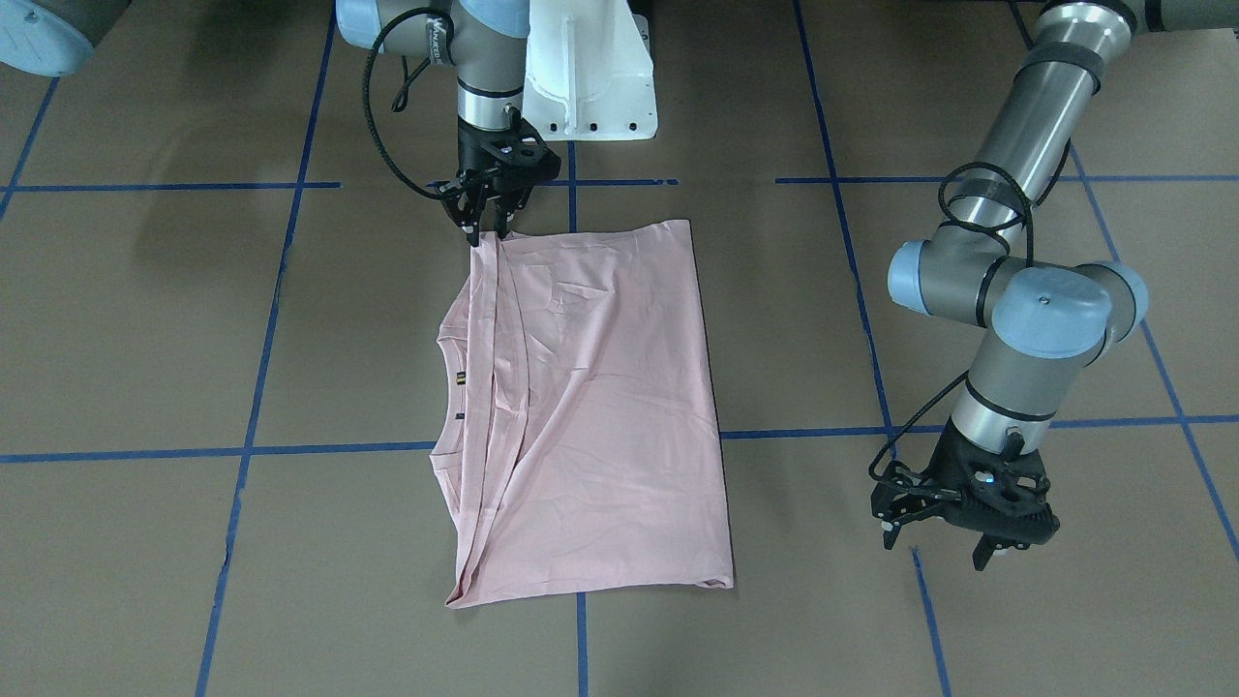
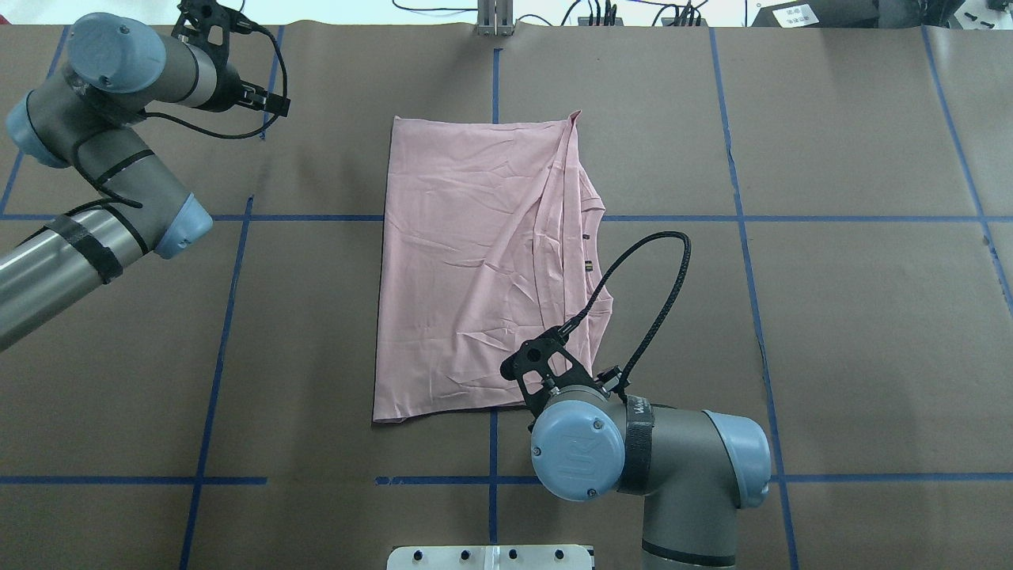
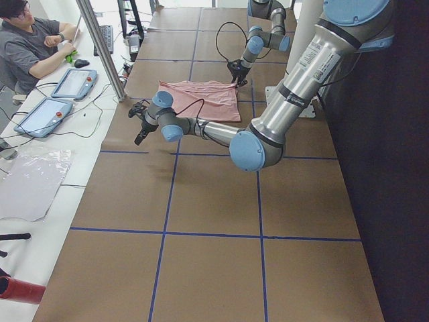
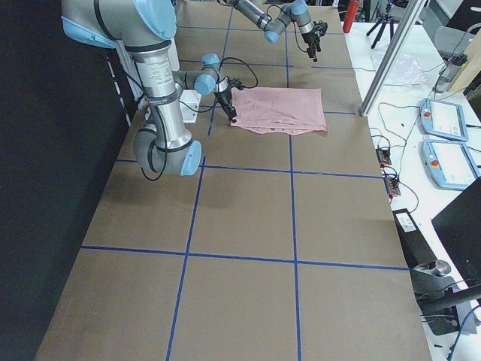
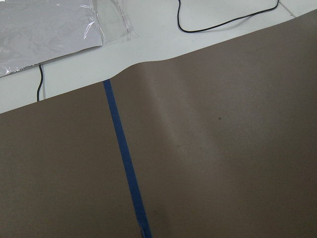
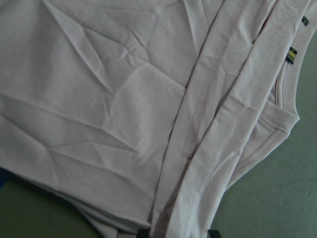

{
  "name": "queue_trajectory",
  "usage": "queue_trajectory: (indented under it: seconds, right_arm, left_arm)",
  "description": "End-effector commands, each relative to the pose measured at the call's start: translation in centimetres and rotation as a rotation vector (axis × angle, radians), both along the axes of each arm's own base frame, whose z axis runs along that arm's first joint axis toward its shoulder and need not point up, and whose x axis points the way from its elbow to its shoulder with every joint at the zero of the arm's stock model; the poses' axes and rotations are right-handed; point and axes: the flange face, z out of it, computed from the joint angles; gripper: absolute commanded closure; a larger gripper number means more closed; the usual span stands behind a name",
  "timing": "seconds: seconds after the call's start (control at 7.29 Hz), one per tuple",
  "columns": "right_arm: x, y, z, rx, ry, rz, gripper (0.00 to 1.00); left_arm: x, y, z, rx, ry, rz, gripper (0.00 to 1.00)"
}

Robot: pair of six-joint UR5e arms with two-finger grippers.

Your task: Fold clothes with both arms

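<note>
The right gripper (image 1: 487,230) rests at the pink T-shirt's (image 1: 600,407) right corner nearest the robot. Its wrist camera shows the jaws slightly apart astride the stitched hem (image 6: 198,114). The shirt lies folded and creased, mid-table. The left gripper (image 1: 934,552) hovers wide open and empty over the matte brown table (image 1: 145,339), far left.

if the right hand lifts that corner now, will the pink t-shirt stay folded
Probably floppy: the pale pink fabric T-shirt lies creased and flat, so it would likely drape from the right hand. Its folded layers may slide apart.
</note>
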Motion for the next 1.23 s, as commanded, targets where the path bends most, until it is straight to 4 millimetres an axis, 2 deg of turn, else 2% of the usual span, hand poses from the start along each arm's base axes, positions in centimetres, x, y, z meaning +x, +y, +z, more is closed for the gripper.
queue_trajectory:
  seconds: [0.0, 0.14, 0.27, 0.55, 0.69, 0.82, 0.96, 1.1]
  right_arm:
    - [0.1, 0.1, -1.2, 0.001, -0.033, 0.000, 0.34]
    - [0.9, 0.0, -2.4, -0.065, -0.121, 0.094, 0.14]
    - [1.3, -0.7, -3.2, -0.186, -0.248, 0.264, 0.05]
    - [1.8, -1.5, -3.9, -0.466, -0.504, 0.576, 0.07]
    - [2.0, -1.3, -2.4, -0.554, -0.532, 0.675, 0.16]
    - [2.0, -1.3, -2.0, -0.553, -0.528, 0.682, 0.17]
    - [2.2, -1.7, -1.3, -0.538, -0.510, 0.679, 0.16]
    - [2.4, -1.7, -0.4, -0.520, -0.489, 0.664, 0.16]
  left_arm:
    - [0.0, 0.0, 0.1, -0.003, 0.002, -0.003, 0.00]
    - [0.1, 0.1, 0.2, -0.008, 0.005, -0.005, 0.00]
    - [0.2, 0.2, 0.2, -0.009, 0.005, -0.004, 0.00]
    - [0.2, 0.2, 0.0, -0.011, 0.011, -0.006, 0.00]
    - [0.2, 0.8, -2.3, -0.050, 0.087, -0.020, 0.00]
    - [-0.7, 4.4, -3.3, -0.159, 0.226, 0.020, 0.00]
    - [-0.7, 9.3, -7.0, -0.229, 0.321, 0.019, 0.00]
    - [1.9, 16.0, -10.7, -0.308, 0.337, 0.050, 0.00]
